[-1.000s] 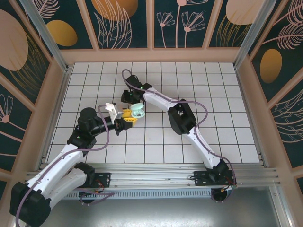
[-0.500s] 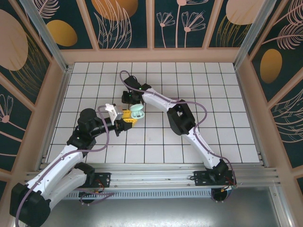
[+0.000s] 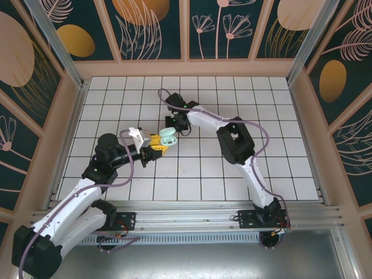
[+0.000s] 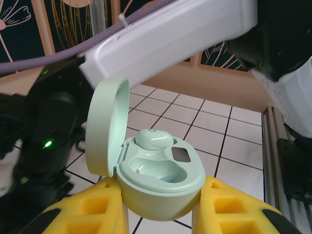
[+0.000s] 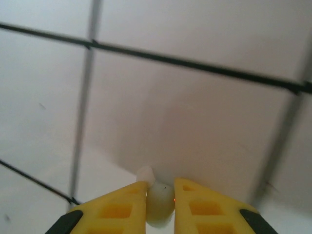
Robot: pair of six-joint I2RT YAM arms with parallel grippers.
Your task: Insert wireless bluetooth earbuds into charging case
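My left gripper (image 4: 161, 204) is shut on the open mint charging case (image 4: 161, 170), its yellow fingers (image 4: 78, 214) at both sides and the lid standing up at the left. One mint earbud (image 4: 153, 140) sits in the case's far socket; the near socket is bare. From above, the case (image 3: 168, 137) hangs over the tiles at mid-left, with my left gripper (image 3: 158, 145) to the left of it. My right gripper (image 5: 160, 207) is shut on a second pale mint earbud (image 5: 159, 204), held above the tiles. From above, the right gripper (image 3: 176, 124) sits just behind and right of the case.
The white right forearm (image 4: 165, 34) crosses over the case in the left wrist view. Wooden walls (image 3: 186, 67) and aluminium posts (image 3: 55, 46) ring the white tiled floor (image 3: 261, 116).
The right gripper has swung to the right and nearer, from behind-left of the case to just behind-right of it. The left arm and the case have stayed put.
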